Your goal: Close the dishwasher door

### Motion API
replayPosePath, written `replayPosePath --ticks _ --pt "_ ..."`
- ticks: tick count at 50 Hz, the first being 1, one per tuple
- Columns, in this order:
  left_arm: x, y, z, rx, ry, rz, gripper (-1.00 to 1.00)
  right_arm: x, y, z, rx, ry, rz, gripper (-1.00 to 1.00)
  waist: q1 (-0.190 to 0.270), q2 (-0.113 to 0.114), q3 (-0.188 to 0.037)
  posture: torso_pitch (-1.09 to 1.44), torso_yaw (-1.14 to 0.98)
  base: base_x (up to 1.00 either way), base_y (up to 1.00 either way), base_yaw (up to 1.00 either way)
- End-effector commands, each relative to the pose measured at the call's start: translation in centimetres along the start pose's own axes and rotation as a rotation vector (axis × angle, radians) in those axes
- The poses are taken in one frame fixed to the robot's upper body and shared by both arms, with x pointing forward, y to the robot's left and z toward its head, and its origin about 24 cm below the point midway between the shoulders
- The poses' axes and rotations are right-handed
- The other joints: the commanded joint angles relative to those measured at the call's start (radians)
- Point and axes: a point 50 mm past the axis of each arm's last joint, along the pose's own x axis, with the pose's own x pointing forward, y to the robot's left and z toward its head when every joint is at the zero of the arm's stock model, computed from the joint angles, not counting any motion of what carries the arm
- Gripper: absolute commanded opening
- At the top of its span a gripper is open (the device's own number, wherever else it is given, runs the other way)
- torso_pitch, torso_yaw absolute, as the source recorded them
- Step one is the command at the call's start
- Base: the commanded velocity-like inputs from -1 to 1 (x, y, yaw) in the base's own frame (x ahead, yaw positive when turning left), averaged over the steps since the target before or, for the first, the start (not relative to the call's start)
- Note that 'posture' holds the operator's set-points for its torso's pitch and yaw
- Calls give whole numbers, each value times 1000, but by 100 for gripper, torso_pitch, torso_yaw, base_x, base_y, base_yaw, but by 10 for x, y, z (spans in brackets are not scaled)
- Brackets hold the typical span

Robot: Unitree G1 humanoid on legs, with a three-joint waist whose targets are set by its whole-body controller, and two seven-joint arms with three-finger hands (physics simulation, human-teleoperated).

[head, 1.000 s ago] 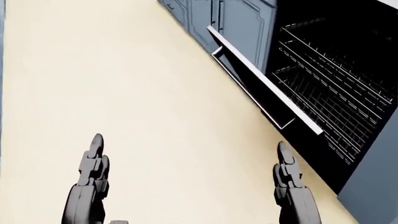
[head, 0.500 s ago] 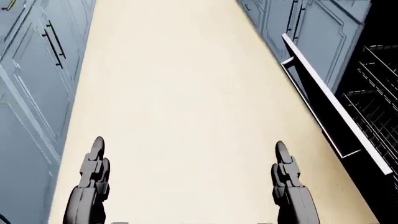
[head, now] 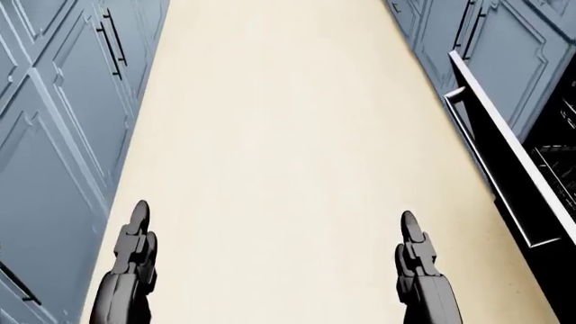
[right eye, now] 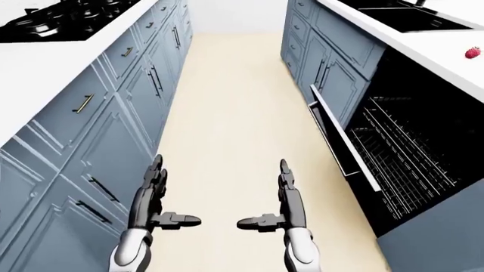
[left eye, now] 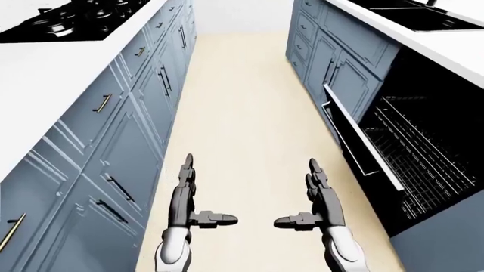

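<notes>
The dishwasher door hangs partly open from the blue cabinet run on the right, its top edge leaning out over the floor. Black wire racks show in the dark cavity behind it. The door also shows at the right edge of the head view. My left hand and right hand are held out low over the floor, fingers straight, thumbs pointing inward, both open and empty. The right hand is left of the door and below it in the view, not touching it.
I stand in a narrow aisle with a cream floor. Blue cabinets with a white counter and a black stove line the left. A black sink sits in the right counter. A small red thing lies on the right counter.
The whole picture has swung: the camera turned left, so the dishwasher slid toward the right edge and the left cabinets came into view. The hands keep their pose.
</notes>
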Motion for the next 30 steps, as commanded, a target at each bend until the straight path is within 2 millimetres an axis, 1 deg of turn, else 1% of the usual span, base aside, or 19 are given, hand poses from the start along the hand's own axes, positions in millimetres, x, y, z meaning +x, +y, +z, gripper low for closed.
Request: replayPosePath --ticks 1,3,5,7,8,9,10,11,12,13,14,15,16,17,18,21,25,26,30 --pt "3 1 19 -1 -103 8 100 2 2 22 -2 -114 11 100 2 8 -14 0 0 0 -32 0" --pt "3 1 19 -1 -102 8 100 2 2 22 -4 -113 11 100 4 11 -21 0 0 0 -34 0" --pt "3 1 18 -1 -101 8 100 2 2 21 -6 -111 11 100 4 8 -32 0 0 0 -39 0" --pt "3 1 19 -2 -102 9 100 2 2 21 -6 -112 10 100 5 10 -33 0 0 0 -45 0" --pt "3 1 19 -1 -101 8 100 2 2 21 -6 -112 10 100 6 3 -32 0 0 0 -45 0" --pt "3 1 18 -1 -101 8 100 3 2 20 -7 -111 11 100 7 -11 -30 0 0 0 -45 0" --pt "3 1 19 -1 -102 7 100 3 3 21 -7 -111 12 100 7 -32 -30 0 0 0 -44 0" --pt "3 1 19 -1 -102 7 100 3 3 21 -8 -112 13 100 3 -73 -40 0 0 0 -44 0" --pt "3 1 19 -2 -101 7 100 3 3 22 -9 -112 13 100 -4 -62 -35 0 0 0 -45 0" --pt "3 0 19 -2 -101 6 100 3 3 22 -10 -112 14 100 -9 -61 -25 0 0 0 -44 0" --pt "2 0 18 -2 -101 6 100 3 3 22 -10 -113 15 100 -9 -58 -21 0 0 0 -34 0" --pt "2 0 18 -2 -100 5 100 3 4 22 -11 -111 15 100 -14 -55 -25 0 0 0 -21 0" --pt "2 0 18 -2 -100 5 100 4 4 22 -11 -111 16 100 -14 -54 -15 0 0 0 -1 0" --pt "2 0 19 -2 -101 5 100 4 4 23 -13 -111 17 100 -14 -59 -23 0 0 0 0 0" --pt "2 0 18 -2 -100 5 100 4 4 23 -14 -111 17 100 -15 -59 -24 0 0 0 0 0" --pt "2 0 18 -1 -100 3 100 4 4 23 -13 -111 19 100 -19 -60 -19 0 0 0 0 0" --pt "3 1 19 -2 -101 6 100 4 4 23 -12 -109 18 100 -29 -56 -19 0 0 0 0 0" --pt "3 1 19 -2 -101 6 100 4 4 23 -10 -109 18 100 -26 -57 -32 0 0 0 -7 0" --pt "2 1 20 -3 -103 8 100 3 4 22 -9 -110 17 100 -18 -17 -29 0 0 0 -15 0"
